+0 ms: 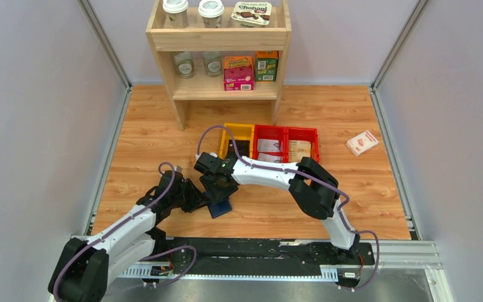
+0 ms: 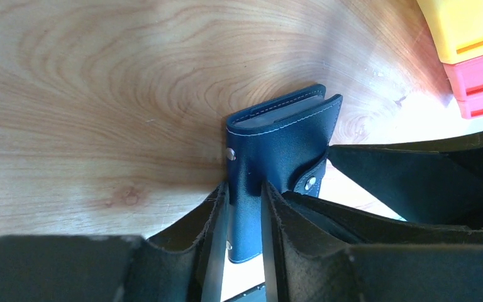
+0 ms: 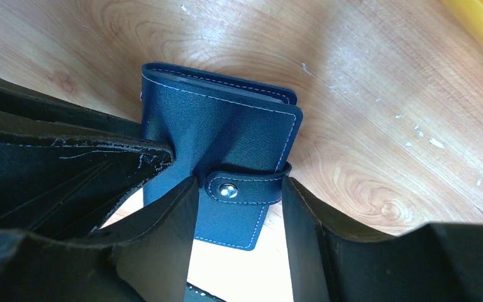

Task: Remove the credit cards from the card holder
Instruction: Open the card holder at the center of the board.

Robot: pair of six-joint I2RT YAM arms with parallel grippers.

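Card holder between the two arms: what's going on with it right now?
Both arms are working on the navy card holder near the front edge of the table. The left gripper is clamped on one edge of it. The right gripper straddles the snap tab, which is fastened; whether it pinches the tab is unclear. No cards are out yet.

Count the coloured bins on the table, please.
3, in a row before the shelf: the yellow bin on the left, the middle red bin, the right red bin. None seems hidden.

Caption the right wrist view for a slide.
Right gripper straddling the snapped tab of the closed navy card holder.
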